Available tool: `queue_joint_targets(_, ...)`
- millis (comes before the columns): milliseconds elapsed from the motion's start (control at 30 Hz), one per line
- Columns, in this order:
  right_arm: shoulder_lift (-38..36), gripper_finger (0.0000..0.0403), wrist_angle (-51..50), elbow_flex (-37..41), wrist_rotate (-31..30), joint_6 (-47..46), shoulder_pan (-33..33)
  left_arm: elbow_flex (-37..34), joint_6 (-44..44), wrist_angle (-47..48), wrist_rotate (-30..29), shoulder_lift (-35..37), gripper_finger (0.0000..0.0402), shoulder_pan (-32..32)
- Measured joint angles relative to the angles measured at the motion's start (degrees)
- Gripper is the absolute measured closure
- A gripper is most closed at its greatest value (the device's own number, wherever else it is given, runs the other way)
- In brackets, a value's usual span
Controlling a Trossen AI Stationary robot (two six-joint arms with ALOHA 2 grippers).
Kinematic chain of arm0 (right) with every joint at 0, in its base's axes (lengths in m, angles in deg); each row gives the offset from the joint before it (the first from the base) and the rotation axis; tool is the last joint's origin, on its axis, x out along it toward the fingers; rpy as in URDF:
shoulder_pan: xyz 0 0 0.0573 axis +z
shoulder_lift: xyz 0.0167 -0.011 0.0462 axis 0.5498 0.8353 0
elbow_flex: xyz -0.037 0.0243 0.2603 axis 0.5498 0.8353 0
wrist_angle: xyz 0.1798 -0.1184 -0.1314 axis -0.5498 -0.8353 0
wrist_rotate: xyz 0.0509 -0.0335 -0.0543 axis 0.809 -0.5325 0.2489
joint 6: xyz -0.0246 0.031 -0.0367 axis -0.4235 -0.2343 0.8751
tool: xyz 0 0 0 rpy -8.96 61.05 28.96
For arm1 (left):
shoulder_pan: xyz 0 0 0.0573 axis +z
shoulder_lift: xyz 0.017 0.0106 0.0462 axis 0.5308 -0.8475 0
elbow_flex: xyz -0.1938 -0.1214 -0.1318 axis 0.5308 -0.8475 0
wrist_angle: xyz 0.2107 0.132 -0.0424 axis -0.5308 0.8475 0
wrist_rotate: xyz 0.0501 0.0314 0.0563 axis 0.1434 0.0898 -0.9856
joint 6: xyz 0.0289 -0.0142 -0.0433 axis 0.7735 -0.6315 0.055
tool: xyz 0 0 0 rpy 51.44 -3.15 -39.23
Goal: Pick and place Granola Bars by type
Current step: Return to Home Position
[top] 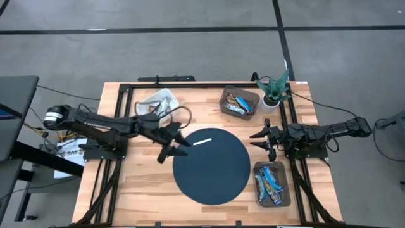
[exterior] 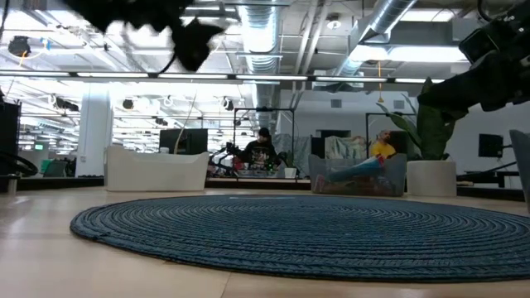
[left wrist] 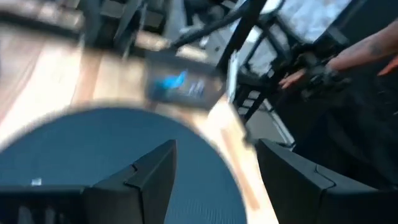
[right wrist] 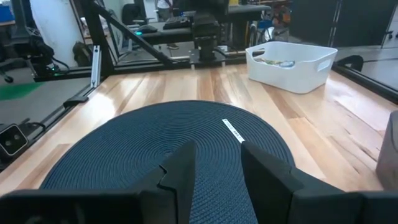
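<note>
Granola bars lie in bins: blue and multicoloured ones in the grey bin [top: 239, 104] at the far side, mostly blue ones in the grey bin [top: 271, 183] at the near right. The white bin [top: 157, 104] at the far left also holds some wrapped things. My left gripper [top: 176, 151] hangs open above the left edge of the round dark blue mat [top: 212, 168], holding nothing; its wrist view [left wrist: 214, 177] shows bare mat between the fingers. My right gripper [top: 255, 140] is open at the mat's right edge, facing left across it [right wrist: 217, 168], and is empty.
A thin white strip [top: 204, 141] lies on the mat's far part, also seen in the right wrist view [right wrist: 233, 130]. A potted plant [top: 275, 90] stands at the far right corner. A black frame runs along the table's edges. People sit in the room behind [exterior: 262, 151].
</note>
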Motion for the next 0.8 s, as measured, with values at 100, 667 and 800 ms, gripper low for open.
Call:
queue_joint_targets(100,0.0,0.0280,0.0,0.0,0.0,0.0,0.0,-8.4,-1.0,-3.6,-1.8,4.8,0.0185,0.0)
queue_joint_targets(667,0.0,0.0280,0.0,0.0,-0.1,0.0,0.0,-38.6,2.3,-14.3,-7.5,40.1,0.0185,0.0)
queue_joint_targets(800,0.0,0.0280,0.0,0.0,-0.1,0.0,0.0,-39.0,4.9,-7.5,-7.6,46.8,0.0185,0.0)
